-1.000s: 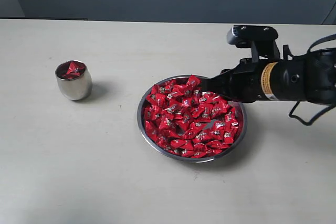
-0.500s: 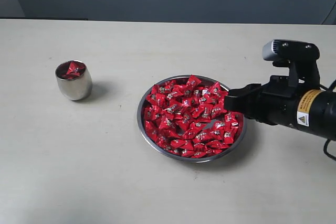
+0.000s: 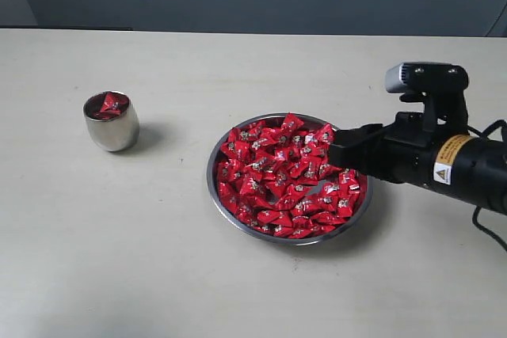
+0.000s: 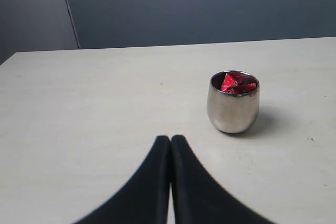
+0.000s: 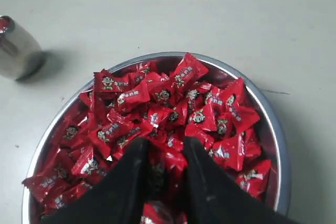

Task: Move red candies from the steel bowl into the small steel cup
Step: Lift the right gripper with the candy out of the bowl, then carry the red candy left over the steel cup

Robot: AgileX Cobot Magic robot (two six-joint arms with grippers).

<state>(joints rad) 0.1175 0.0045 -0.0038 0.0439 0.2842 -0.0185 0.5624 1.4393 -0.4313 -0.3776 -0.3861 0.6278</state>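
Right gripper: over the candies at the bowl's right side, fingers slightly apart; a candy is held between them. Left gripper: fingers together, empty, above the table, facing the cup. Cup: well left of the bowl, upright, candies inside.

Polished steel bowl, cup; glossy candy wrappers.
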